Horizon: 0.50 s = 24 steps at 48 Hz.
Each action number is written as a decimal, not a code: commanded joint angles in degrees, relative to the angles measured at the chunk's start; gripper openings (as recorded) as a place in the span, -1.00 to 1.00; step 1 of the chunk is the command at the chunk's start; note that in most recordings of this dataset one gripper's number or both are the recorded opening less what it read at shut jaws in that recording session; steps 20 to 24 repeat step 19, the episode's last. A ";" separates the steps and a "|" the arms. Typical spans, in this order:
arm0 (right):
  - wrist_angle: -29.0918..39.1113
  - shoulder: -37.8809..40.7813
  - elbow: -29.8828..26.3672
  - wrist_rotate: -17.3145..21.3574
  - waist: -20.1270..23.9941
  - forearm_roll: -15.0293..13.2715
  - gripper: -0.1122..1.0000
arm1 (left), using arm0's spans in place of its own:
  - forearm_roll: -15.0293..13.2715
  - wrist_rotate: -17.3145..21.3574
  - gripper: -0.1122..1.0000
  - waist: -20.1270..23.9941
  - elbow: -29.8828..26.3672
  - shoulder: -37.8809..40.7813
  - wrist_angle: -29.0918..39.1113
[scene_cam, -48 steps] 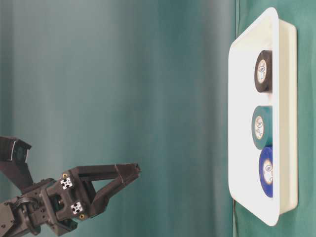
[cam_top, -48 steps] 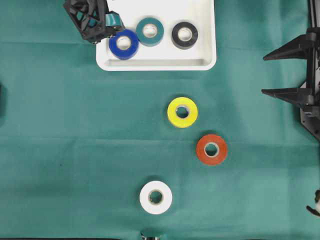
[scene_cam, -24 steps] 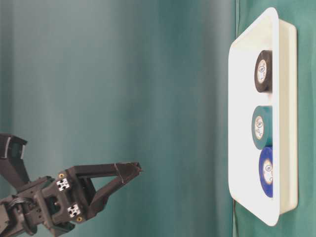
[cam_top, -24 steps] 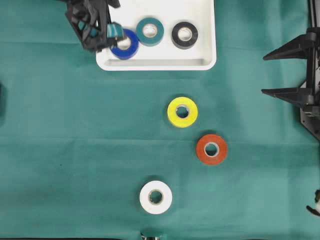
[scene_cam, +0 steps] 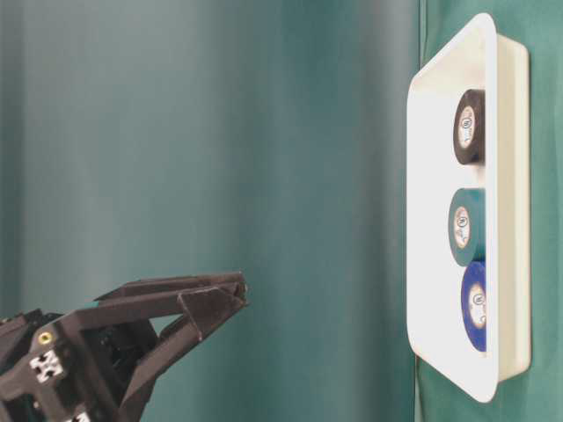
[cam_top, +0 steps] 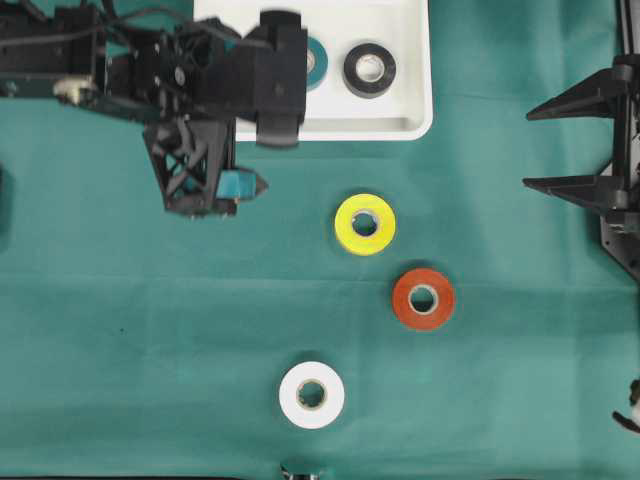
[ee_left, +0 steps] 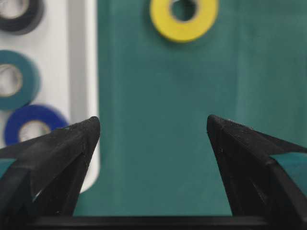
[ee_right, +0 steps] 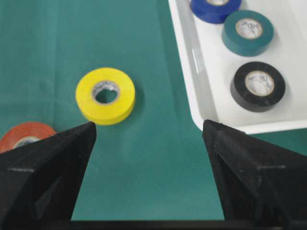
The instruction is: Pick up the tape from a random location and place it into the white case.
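Left fingers point(ee_left: 72, 143) spread, white case point(ee_right: 201, 96) w/ blue point(ee_right: 215, 7), teal point(ee_right: 247, 32), black rolls point(ee_right: 257, 86)

printing inside the tape rolls' cores too small to read, no other text

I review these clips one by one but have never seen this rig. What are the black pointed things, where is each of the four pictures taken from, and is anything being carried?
They are a two-armed robot's hands, each with two black pointed fingers. One picture looks straight down on the green cloth; one is shot from table level, turned sideways; the other two come from cameras on the wrists, looking out between the fingers.

The left hand hangs open over bare cloth beside the shallow white plastic case. The right hand waits open at the right edge. Neither carries anything.

In the case lie a black tape roll, a teal tape roll and a blue tape roll. On the cloth lie a yellow tape roll, an orange-red tape roll and a white tape roll.
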 commanded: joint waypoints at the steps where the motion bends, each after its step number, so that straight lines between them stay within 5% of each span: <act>1: -0.35 0.53 -1.41 -0.09 -0.09 -0.18 0.74 | 0.00 -0.09 0.97 -0.53 -0.62 -0.70 -0.70; 24: -0.26 0.53 -1.41 0.00 -0.09 -0.18 0.74 | 0.00 0.00 0.97 -0.09 0.88 -2.11 -0.79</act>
